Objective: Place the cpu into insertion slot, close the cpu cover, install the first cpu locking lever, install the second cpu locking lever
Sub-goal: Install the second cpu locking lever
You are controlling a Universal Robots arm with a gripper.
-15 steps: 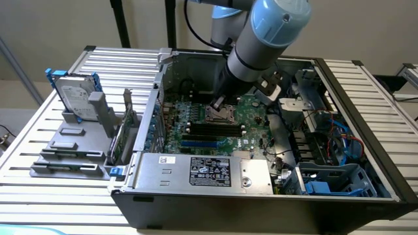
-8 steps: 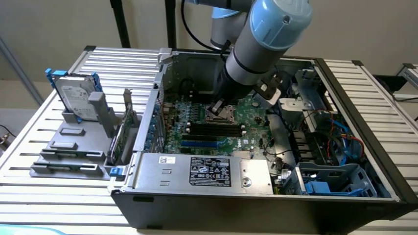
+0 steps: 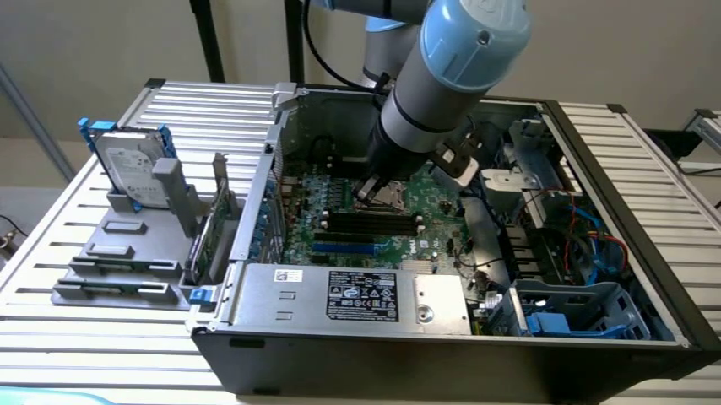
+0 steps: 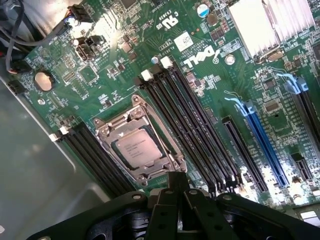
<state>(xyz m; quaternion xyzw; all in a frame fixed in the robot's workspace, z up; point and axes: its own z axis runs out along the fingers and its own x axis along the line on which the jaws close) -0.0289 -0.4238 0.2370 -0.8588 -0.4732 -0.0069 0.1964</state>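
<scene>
Open computer case (image 3: 631, 169) on the slatted table (image 3: 67, 278): cpu (image 4: 137, 149) sits in its insertion slot (image 4: 172, 161), cpu cover (image 4: 117, 122) down; gripper (image 4: 176, 186) fingers together, holding nothing, just beside the slot.

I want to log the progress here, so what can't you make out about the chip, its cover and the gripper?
- Exterior view: the arm hides part of the socket.
- Wrist view: the chip sits in the socket under the cover, but its print is too small to read.
- Wrist view: the gripper is cut off by the picture's edge; the locking levers' state is unclear.
</scene>
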